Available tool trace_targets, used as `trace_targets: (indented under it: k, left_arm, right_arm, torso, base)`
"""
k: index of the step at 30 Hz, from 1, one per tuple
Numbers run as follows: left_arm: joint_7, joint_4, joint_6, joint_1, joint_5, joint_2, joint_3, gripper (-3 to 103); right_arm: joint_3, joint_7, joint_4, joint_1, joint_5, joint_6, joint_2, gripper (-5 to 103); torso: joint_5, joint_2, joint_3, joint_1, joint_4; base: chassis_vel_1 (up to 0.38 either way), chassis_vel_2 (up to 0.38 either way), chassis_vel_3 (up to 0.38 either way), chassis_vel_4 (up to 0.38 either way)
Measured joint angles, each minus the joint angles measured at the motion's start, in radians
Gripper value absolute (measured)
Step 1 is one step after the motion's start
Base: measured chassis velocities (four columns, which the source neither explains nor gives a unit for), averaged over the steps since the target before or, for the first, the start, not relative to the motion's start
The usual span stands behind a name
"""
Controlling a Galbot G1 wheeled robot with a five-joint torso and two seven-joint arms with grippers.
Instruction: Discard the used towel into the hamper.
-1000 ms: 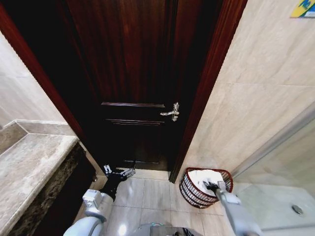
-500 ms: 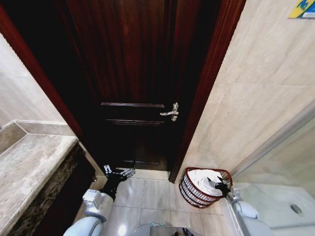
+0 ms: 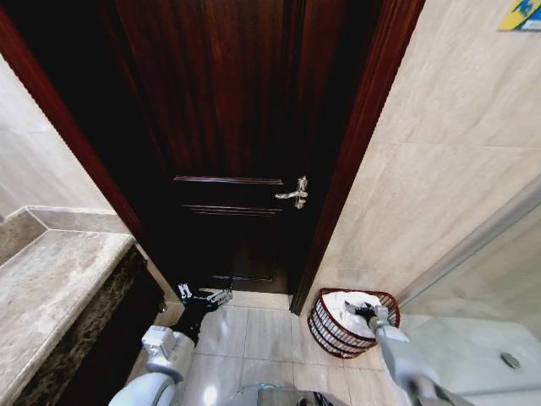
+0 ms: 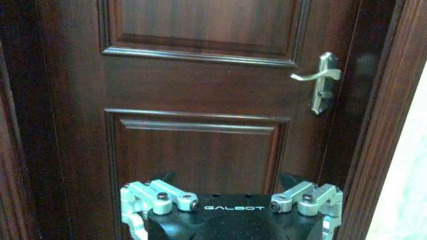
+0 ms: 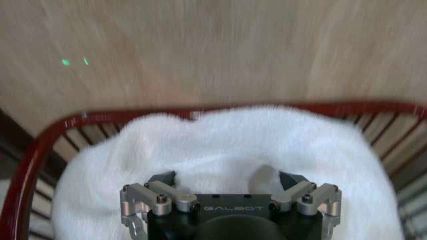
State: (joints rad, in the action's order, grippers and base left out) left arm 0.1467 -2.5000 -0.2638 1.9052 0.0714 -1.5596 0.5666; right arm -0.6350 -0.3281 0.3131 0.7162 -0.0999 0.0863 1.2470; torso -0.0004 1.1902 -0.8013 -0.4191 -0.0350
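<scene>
- Head view: we see the small round hamper of dark red-brown open bars (image 3: 351, 322) standing on the pale floor tiles (image 3: 254, 334), in the corner between the dark wooden door frame (image 3: 359, 144) and the beige tiled wall (image 3: 448, 169). A white terry towel (image 3: 348, 302) lies heaped inside it, rising above the rim. Our right gripper (image 3: 369, 311) hangs at the hamper's mouth, over the towel's near edge. The left gripper (image 3: 203, 297) hovers low before the dark panelled door (image 3: 228, 127), near the marble counter (image 3: 51, 296), well apart from the hamper, and looks idle.
- Left wrist view: the left gripper (image 4: 230, 197) faces the door below its silver lever handle (image 4: 319, 80); its fingers stand spread, with nothing between them.
- Right wrist view: the right gripper (image 5: 230, 192) looks slantwise down on the towel (image 5: 227, 155), which fills the red rim of the hamper (image 5: 40, 150). The fingers stand apart just above the cloth; we cannot tell whether the tips touch it, but they are not clamped on it.
- Our judgement: the towel seems released and the drop nearly done. To finish cleanly we would keep the fingers wide and draw the arm straight up, so no loop of terry snags and drags out, and we would avoid clipping the light rim, which could tip the hamper.
</scene>
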Motion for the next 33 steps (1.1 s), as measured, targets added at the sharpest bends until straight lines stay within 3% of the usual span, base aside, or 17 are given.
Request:
trace_targets:
  k: [6, 16, 20, 28, 30, 32, 33]
  left_arm:
    - [0.000, 0.000, 0.000, 0.000, 0.000, 0.000, 0.000, 100]
    - [0.000, 0.000, 0.000, 0.000, 0.000, 0.000, 0.000, 100]
    - [0.000, 0.000, 0.000, 0.000, 0.000, 0.000, 0.000, 100]
    - [0.000, 0.000, 0.000, 0.000, 0.000, 0.000, 0.000, 100]
    - [0.000, 0.000, 0.000, 0.000, 0.000, 0.000, 0.000, 100]
    - [0.000, 0.000, 0.000, 0.000, 0.000, 0.000, 0.000, 100]
    - [0.000, 0.000, 0.000, 0.000, 0.000, 0.000, 0.000, 100]
  right_arm:
    - [-0.019, 0.032, -0.048, -0.018, 0.033, -0.101, 0.012, 100]
    - [-0.034, 0.019, -0.057, -0.029, 0.033, -0.180, 0.005, 100]
    - [-0.033, 0.003, -0.022, -0.018, -0.009, -0.218, -0.003, 100]
    - [-0.010, -0.036, 0.227, 0.147, 0.004, -0.165, -0.023, 100]
    - [-0.017, -0.024, 0.416, 0.268, -0.020, -0.138, -0.036, 100]
    - [-0.020, -0.020, 0.479, 0.307, -0.032, -0.136, -0.040, 100]
    - [-0.030, 0.001, 0.629, 0.397, -0.054, -0.132, -0.047, 100]
  torso:
    - [0.0003, 0.000, 0.000, 0.000, 0.0000]
    - [0.0005, 0.000, 0.000, 0.000, 0.0000]
    - [0.0005, 0.000, 0.000, 0.000, 0.0000]
    - [0.0007, 0.000, 0.000, 0.000, -0.0001]
    - [0.0006, 0.000, 0.000, 0.000, 0.0002]
    - [0.0004, 0.000, 0.000, 0.000, 0.0004]
    - [0.0001, 0.000, 0.000, 0.000, -0.0001]
  base:
    - [0.000, 0.000, 0.000, 0.000]
    - [0.000, 0.000, 0.000, 0.000]
    - [0.000, 0.000, 0.000, 0.000]
    - [0.000, 0.000, 0.000, 0.000]
    - [0.000, 0.000, 0.000, 0.000]
    - [0.000, 0.000, 0.000, 0.000]
    - [0.000, 0.000, 0.000, 0.000]
